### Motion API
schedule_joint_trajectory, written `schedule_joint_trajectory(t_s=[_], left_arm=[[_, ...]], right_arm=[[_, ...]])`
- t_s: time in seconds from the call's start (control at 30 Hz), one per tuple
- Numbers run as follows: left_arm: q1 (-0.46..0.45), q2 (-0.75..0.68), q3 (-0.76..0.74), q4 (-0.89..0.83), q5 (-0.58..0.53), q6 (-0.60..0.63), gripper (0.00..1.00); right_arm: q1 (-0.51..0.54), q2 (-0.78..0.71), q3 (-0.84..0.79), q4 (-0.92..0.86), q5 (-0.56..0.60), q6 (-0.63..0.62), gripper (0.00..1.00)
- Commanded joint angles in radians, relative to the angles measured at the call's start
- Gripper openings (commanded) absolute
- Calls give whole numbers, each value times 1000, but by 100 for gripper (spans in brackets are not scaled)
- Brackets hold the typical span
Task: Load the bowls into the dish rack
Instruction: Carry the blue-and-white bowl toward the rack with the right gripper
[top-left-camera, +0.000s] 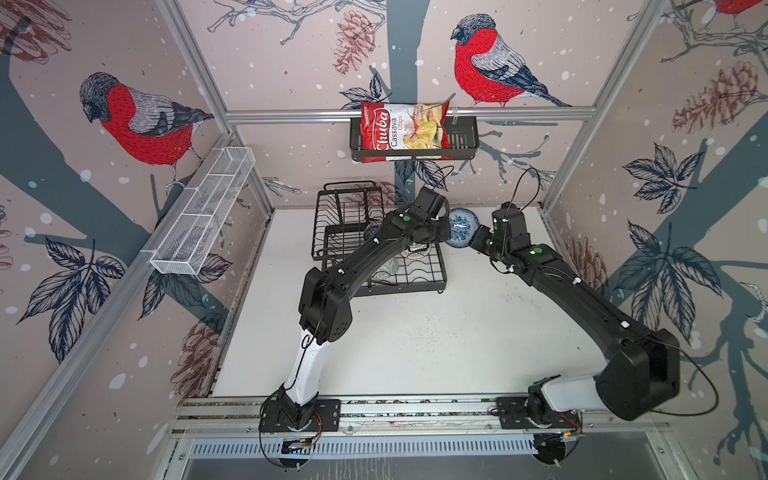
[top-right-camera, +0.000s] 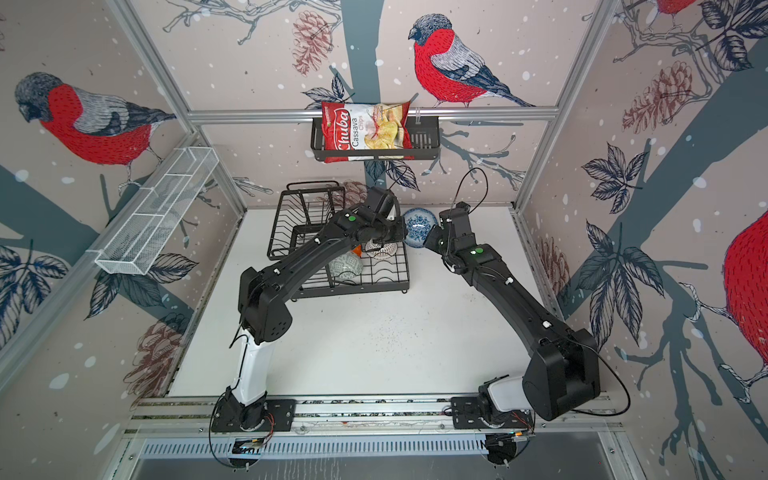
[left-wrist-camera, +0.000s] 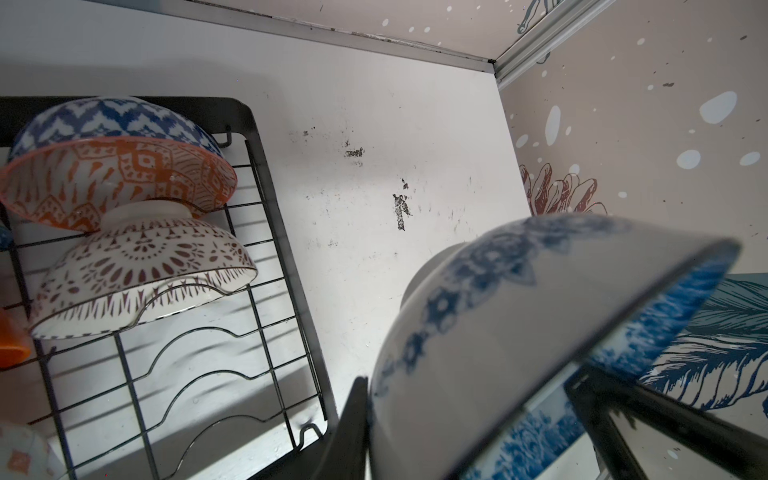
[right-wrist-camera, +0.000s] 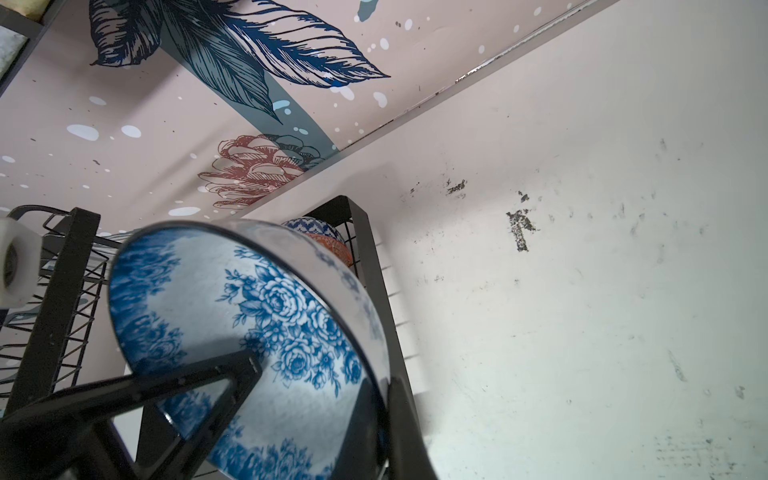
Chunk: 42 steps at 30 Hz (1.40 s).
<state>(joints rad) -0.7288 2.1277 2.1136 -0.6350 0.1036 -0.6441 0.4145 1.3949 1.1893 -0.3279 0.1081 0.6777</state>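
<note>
1. My left gripper (top-left-camera: 448, 230) and my right gripper (top-left-camera: 477, 239) share one load: the white bowl with blue flowers (top-left-camera: 462, 226). It is tipped on edge just beside the right side of the black wire dish rack (top-left-camera: 441, 270), near the back wall.
2. Left wrist view: one of my left fingers (left-wrist-camera: 353, 424) presses the bowl's outside and its partner sits inside the rim, so these jaws are clamped on the bowl's wall.
3. Right wrist view: one of my right fingers (right-wrist-camera: 187, 386) lies across the flowered inside with the other outside, clamped on the rim too.
4. In the rack's lower tier, a dark-blue zigzag bowl (left-wrist-camera: 112, 118), an orange-and-white patterned bowl (left-wrist-camera: 124, 174) and a white bowl with dark lattice (left-wrist-camera: 145, 266) lean in a row.
5. A grey-green patterned bowl (top-right-camera: 347, 266) sits nearer the rack's front, and a plain orange bowl (left-wrist-camera: 12, 345) shows only its edge.
6. The scuffed white table (top-left-camera: 415, 332) lies beneath.
</note>
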Motion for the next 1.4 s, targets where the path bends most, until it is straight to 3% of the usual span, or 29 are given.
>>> schedule_joint_trajectory(t_s=[0.0,0.2,0.37,0.57,0.67,0.93,1.37], left_arm=[[-4,-9,3,-16,54,34,2],[1,-12,6,-14,24,34,0],[21,-25,9,6,-25,21,0],[24,-51,2,85,-166,36,0],[27,-61,-11,135,-259,25,0],[28,-168,-271,491,-414,1,0],[25,-222,-505,863,-512,75,0]], right_arm=[[2,4,8,72,37,19,7],[2,27,44,70,3,32,21],[-12,64,121,8,-51,87,41],[-32,80,212,-24,-130,168,75],[-54,102,271,-57,-182,239,100],[-72,119,313,19,-326,467,100],[-25,141,279,237,-366,805,100]])
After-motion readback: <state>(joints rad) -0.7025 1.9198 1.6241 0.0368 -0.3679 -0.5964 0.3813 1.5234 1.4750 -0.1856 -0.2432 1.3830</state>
